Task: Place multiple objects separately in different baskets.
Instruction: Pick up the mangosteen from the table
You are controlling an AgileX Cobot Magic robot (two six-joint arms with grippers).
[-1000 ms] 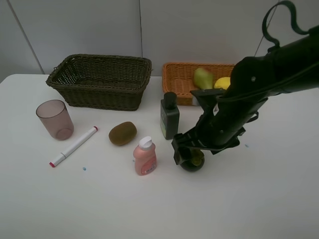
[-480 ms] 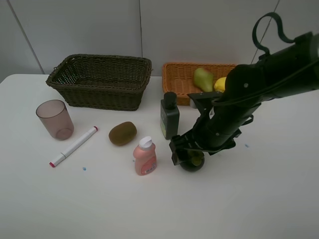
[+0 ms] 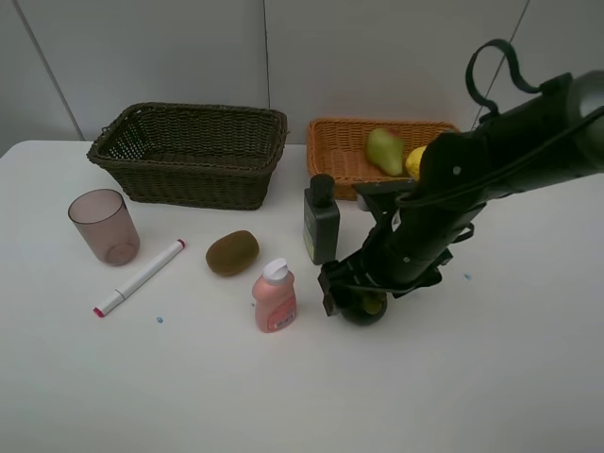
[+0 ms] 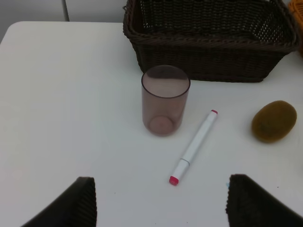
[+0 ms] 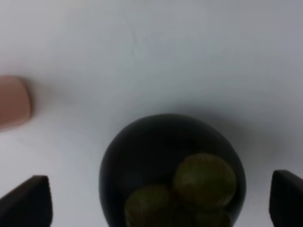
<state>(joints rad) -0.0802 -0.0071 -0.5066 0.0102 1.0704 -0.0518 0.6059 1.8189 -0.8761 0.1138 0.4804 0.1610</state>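
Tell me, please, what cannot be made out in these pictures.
- lemon: exterior high view, mostly hidden behind the right arm.
- mangosteen: exterior high view, largely covered by the right gripper; right wrist view, lower part cut off by the edge.
- pink bottle: right wrist view, only a blurred corner at the edge.

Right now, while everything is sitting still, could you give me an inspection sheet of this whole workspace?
Surface: white table, two tiny blue specks.
Job's things: pear and lemon in the orange basket; dark basket beside it; cup, marker, kiwi, pink bottle, dark green bottle, mangosteen on the table.
Clutter: nothing seen.
Grippers: right gripper open, straddling the mangosteen; left gripper open, holding nothing.
Cables: black cable loop above the right arm.
Surroundings: plain grey wall panels.
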